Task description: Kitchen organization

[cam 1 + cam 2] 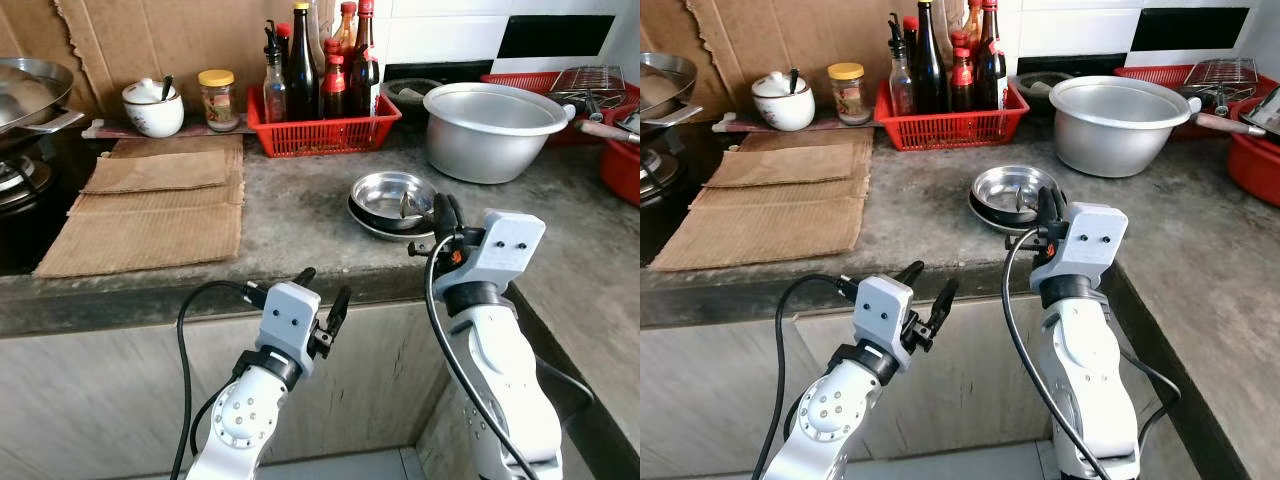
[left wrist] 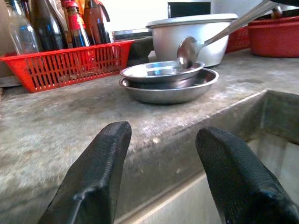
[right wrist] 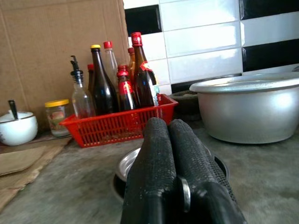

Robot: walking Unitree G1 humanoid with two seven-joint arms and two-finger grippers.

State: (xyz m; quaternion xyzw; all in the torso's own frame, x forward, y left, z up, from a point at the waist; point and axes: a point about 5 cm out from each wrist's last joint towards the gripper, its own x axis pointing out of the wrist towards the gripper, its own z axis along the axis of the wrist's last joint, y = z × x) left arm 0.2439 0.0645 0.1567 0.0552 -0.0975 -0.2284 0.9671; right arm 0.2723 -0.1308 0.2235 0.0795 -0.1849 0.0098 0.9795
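Two stacked steel bowls sit on the grey counter near its front edge. A metal spoon is held up with its scoop above the top bowl and its handle slanting up. My right gripper hovers at the bowls' right rim, its fingers pressed together with a bit of metal showing between them, so it looks shut on the spoon handle. My left gripper hangs open just above the counter's front edge, left of the bowls, with nothing between its fingers.
A red basket of sauce bottles stands behind the bowls, a large aluminium pot to their right. Cardboard sheets, a white lidded pot and a jar lie left, beside a wok. A red tub stands far right.
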